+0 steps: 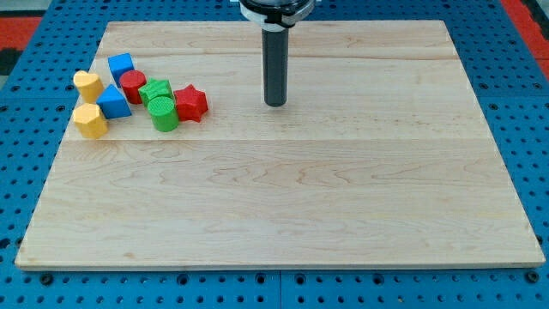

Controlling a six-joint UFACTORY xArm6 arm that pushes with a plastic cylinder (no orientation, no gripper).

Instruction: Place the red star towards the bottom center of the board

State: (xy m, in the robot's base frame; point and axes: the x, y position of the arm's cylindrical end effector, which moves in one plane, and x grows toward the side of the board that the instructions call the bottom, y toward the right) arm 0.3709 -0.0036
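Near edge of the pale wooden board (283,232): bare wood across the whole near half. This is where the star is meant to end up, near centre

Mid-left, the cluster of small blocks, packed tight:
- yellow hexagon-like block (90,120), nearest and furthest left, with a yellow heart-shaped block (87,84) just beyond it
- blue triangular block (113,102) between the yellows and the reds
- green cylinder (163,113) touching or all but touching the red star-shaped block (191,103) on its left side
- second green block (157,90), shape unclear, just beyond the cylinder
- red cylinder (132,86) and blue cube (121,65) further back

The red star sits at the right edge of the cluster, left of centre, in the far half of the board. Its right and far-right sides are open.

My tip (274,104), the lower end of the straight dark rod, stands well to the right of the star, at about the same depth, touching no block. No jaws on this tool, so nothing to spread or pinch; it is a bare rod.

Risks, as judged:
- push from the right drives the star into the green cylinder and shifts the cluster
- approach from the far side passes close to the second green block; a clip there drags it along
- star points are uneven; an off-centre push likely spins it and lets it slip off the tip
- long diagonal travel, so drift builds
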